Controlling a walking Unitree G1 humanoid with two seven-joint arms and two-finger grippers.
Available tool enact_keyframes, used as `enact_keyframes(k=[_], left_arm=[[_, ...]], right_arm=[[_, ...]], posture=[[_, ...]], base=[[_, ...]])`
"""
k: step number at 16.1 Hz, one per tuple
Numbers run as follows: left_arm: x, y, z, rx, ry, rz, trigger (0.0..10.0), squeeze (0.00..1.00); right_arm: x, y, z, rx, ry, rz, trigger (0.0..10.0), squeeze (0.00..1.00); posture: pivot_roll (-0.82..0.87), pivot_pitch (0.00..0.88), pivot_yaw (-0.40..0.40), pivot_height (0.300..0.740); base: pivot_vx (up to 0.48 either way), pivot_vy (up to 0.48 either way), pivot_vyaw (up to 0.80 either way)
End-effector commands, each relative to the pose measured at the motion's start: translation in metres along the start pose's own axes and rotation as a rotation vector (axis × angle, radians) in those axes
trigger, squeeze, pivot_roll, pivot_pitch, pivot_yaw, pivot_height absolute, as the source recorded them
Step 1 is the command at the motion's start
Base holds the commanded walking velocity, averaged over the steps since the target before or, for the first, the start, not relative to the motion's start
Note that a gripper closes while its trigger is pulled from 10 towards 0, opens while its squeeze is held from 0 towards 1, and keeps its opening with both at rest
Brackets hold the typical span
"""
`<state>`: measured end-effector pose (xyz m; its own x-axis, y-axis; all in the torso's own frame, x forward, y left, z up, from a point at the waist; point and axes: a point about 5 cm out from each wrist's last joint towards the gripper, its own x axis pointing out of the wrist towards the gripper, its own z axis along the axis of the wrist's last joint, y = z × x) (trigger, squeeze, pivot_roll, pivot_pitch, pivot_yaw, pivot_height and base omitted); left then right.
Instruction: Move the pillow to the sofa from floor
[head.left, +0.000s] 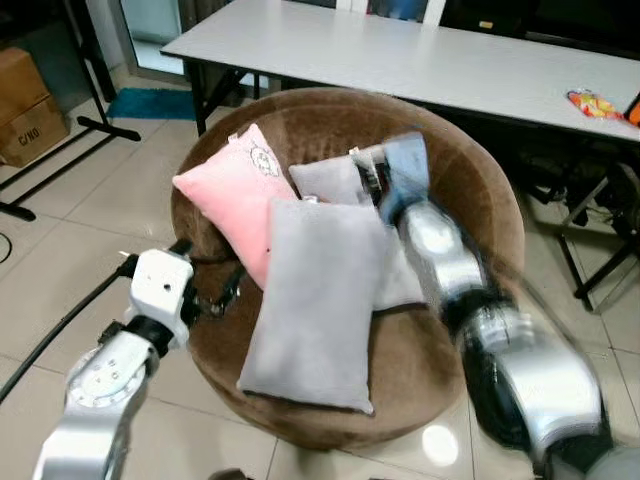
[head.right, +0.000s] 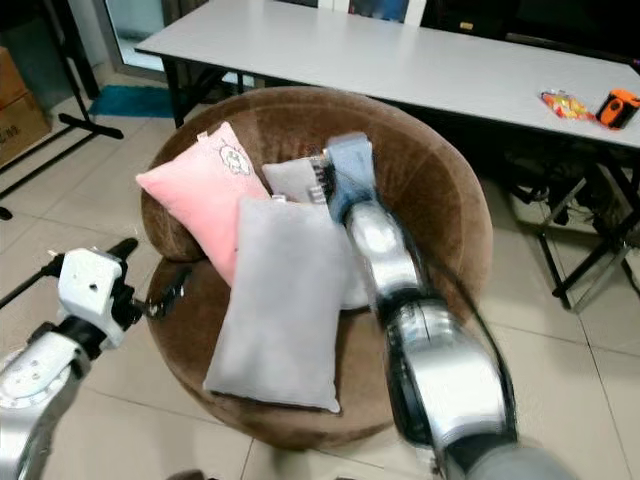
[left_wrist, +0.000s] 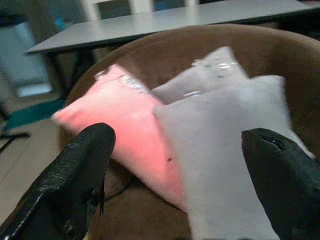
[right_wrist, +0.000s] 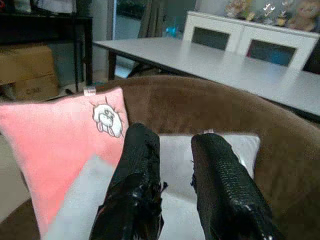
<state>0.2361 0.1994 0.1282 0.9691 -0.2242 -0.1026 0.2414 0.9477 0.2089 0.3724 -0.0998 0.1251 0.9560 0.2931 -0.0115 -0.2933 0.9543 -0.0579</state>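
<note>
Where sofa (head.left: 480, 200) sits, three pillows (head.left: 315, 300), two pincers (right_wrist: 172, 190)

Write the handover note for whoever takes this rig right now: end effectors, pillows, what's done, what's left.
Left end effector: open, holding nothing, low at the sofa's left edge, pointing at the pillows.
Right end effector: stretched over the seat, fingers a narrow gap apart, holding nothing, above the back grey pillow.
Pillows: all three on the round brown sofa. Pink pillow leans at left; the large grey pillow lies in front, overlapping the pink one and the back grey one.
Done: pillows appear to be on the sofa, none seen on the floor.
Left: draw both arms back; check the floor nearby for any more.
</note>
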Motion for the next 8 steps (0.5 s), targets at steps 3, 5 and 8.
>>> enact_keyframes(k=[3, 5, 8], left_arm=[[0.005, -0.001, -0.002, -0.006, 0.001, 0.054, 10.0, 0.0], [0.008, 0.001, -0.003, 0.011, -0.003, 0.097, 10.0, 0.0], [0.012, 0.002, -0.003, 0.041, 0.005, 0.125, 10.0, 0.0]], right_arm=[[-0.042, -0.01, -0.024, 0.028, 0.022, -0.102, 10.0, 0.0], [-0.057, -0.015, -0.041, -0.002, 0.1, -0.171, 10.0, 0.0], [-0.077, -0.021, -0.05, 0.106, 0.194, -0.3, 10.0, 0.0]], posture=[[-0.02, 0.0, -0.059, 0.74], [-0.03, 0.0, -0.052, 0.74], [-0.03, 0.0, -0.046, 0.74]], base=[[0.0, 0.0, -0.79], [0.0, 0.0, -0.79], [0.0, 0.0, -0.79]])
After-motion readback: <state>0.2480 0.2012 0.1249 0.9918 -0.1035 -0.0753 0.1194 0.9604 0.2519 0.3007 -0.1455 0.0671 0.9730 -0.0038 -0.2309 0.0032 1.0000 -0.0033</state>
